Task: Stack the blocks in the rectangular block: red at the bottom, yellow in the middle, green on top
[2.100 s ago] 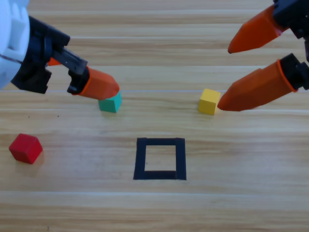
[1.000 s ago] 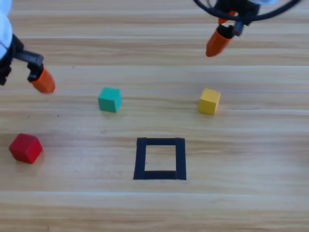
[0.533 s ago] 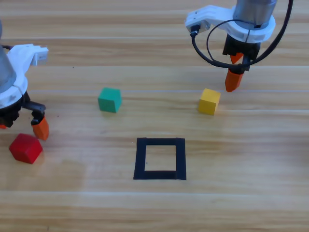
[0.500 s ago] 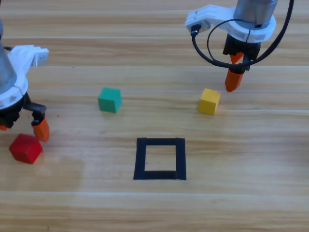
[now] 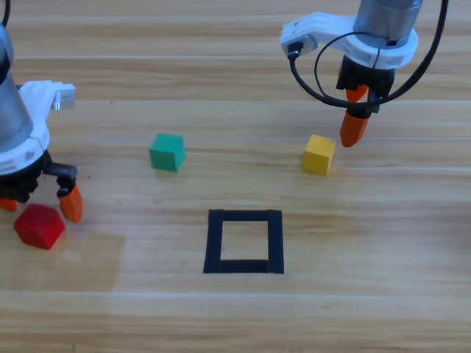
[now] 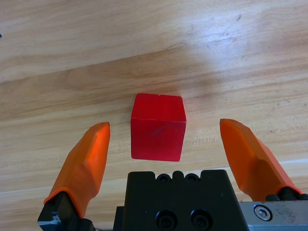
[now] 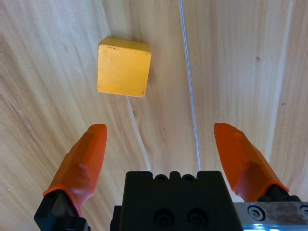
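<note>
High view shows the left gripper [image 5: 40, 204] has dropped, jaws spread, around red [image 5: 40, 226], so its pick begins, while the right gripper [image 5: 354, 126], also spread, hovers beside yellow [image 5: 319, 154].

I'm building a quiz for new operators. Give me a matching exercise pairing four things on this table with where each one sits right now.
Things:
1. red cube
2. yellow cube
3. green cube
4. tape square

Places:
A. beside the right gripper, outside its open jaws
B. alone, no gripper near
C. empty, at the table's middle
D. between the open jaws of the left gripper

Pairs: 1-D, 2-A, 3-B, 4-C
</note>
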`<action>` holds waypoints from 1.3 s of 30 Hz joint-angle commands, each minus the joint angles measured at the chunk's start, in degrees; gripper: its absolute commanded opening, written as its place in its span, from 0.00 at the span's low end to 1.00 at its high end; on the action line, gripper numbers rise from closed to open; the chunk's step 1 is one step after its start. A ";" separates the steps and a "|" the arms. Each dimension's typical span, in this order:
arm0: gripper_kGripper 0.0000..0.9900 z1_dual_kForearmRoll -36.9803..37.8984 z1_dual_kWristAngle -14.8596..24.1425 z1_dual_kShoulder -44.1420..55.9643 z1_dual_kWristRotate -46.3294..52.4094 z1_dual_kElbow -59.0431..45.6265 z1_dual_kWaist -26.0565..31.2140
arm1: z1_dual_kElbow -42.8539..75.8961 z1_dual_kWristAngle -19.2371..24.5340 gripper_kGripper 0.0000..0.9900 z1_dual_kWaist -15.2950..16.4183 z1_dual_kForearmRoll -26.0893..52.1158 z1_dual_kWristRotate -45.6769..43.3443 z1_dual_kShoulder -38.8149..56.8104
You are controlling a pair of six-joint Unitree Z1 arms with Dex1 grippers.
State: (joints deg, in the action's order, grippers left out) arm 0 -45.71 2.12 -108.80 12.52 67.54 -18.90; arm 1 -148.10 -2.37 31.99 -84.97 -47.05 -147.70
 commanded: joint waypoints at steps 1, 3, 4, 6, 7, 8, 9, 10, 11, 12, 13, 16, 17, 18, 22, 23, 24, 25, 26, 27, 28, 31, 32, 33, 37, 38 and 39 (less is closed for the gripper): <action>0.98 0.18 -0.27 -3.96 3.13 0.05 0.97 | 0.54 -1.14 0.99 4.14 -0.73 0.21 -4.88; 0.98 0.18 -0.45 -4.67 3.66 0.05 0.97 | 0.54 -1.14 0.99 4.49 -0.64 0.30 -5.05; 0.98 0.18 -0.53 -4.84 3.83 -0.04 0.97 | 0.45 -1.14 0.99 4.66 -0.64 0.30 -5.23; 0.98 0.18 -0.53 -4.93 4.01 -0.04 0.97 | 0.45 -1.05 0.99 4.84 -0.64 0.38 -5.58; 0.98 0.18 -0.62 -4.93 4.10 -0.13 1.06 | 0.45 -0.97 0.99 4.84 -0.55 0.38 -5.76; 0.97 0.18 -0.62 -4.93 4.18 -0.13 1.06 | 0.45 -0.88 0.99 4.84 -0.46 0.38 -5.93; 0.97 0.18 -0.62 -5.02 4.18 -0.13 1.06 | 0.45 -0.70 0.99 4.84 -0.37 0.38 -6.19; 0.95 0.18 -0.62 -5.11 4.18 -0.13 1.06 | 0.45 -0.70 0.99 4.84 -0.29 0.38 -6.37; 0.92 0.18 -0.80 -5.11 4.18 -0.13 1.15 | 0.45 -0.53 0.99 4.84 -0.20 0.38 -6.63; 0.87 0.18 -0.89 -5.11 4.18 -0.13 1.15 | 0.45 -0.26 0.99 4.84 0.06 0.38 -7.07; 0.84 0.18 -0.97 -5.19 4.18 -0.13 1.15 | 0.45 -0.18 0.99 4.84 0.24 0.47 -7.34; 0.69 0.18 -1.06 -5.19 4.10 -0.13 1.24 | 0.45 -0.09 0.99 4.84 0.77 0.65 -8.13; 0.61 0.18 -1.06 -5.19 4.10 -0.13 1.24 | 0.36 -0.18 0.99 4.84 0.94 0.65 -8.39; 0.53 0.18 -1.06 -5.19 4.10 -0.13 1.24 | 0.36 -0.18 0.99 4.84 1.12 0.73 -8.57; 0.35 0.18 -0.97 -5.37 4.01 -0.04 1.24 | 0.36 -0.26 0.99 4.84 2.09 0.91 -9.10; 0.33 0.18 -0.97 -5.37 4.01 -0.04 1.24 | 0.36 -0.26 0.99 4.84 2.35 1.00 -9.10; 0.31 0.18 -0.97 -5.37 4.01 -0.04 1.15 | 0.36 -0.26 0.98 4.84 2.61 1.09 -9.10; 0.26 0.18 -0.97 -5.37 4.10 -0.04 1.15 | 0.36 -0.26 0.97 4.84 2.96 1.09 -9.18; 0.22 0.18 -0.97 -5.28 4.10 -0.04 1.06 | 0.36 -0.09 0.96 4.84 3.40 1.17 -9.18; 0.17 0.10 -0.89 -5.11 4.10 0.05 0.97 | 0.36 0.09 0.96 4.84 3.84 1.35 -9.27; 0.13 0.10 -0.97 -4.84 4.27 0.14 0.97 | 0.36 0.26 0.94 4.84 4.20 1.44 -9.36; 0.12 -0.26 -0.36 -4.23 7.00 1.63 -0.26 | 0.36 1.23 0.90 5.19 4.55 1.53 -9.97; 0.12 -0.61 -0.36 -4.05 8.40 2.60 -1.84 | 0.36 1.67 0.90 5.37 4.55 1.70 -10.24; 0.12 -1.40 -0.18 -4.05 10.16 4.27 -3.86 | 0.36 1.76 0.90 5.54 4.55 1.79 -10.41; 0.06 -6.06 1.05 -6.25 17.28 11.21 -11.42 | 0.36 2.46 0.83 6.51 5.34 2.40 -10.77; 0.05 -7.38 1.22 -6.95 19.21 12.88 -13.00 | 0.36 3.16 0.80 6.86 5.51 2.58 -11.03; 0.04 -9.22 1.66 -8.09 21.41 15.16 -14.85 | 0.36 3.87 0.75 7.30 5.69 2.76 -11.38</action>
State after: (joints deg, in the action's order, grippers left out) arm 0 -50.86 2.42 -112.05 28.55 77.99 -24.04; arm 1 -148.10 -1.11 35.84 -81.89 -45.32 -153.40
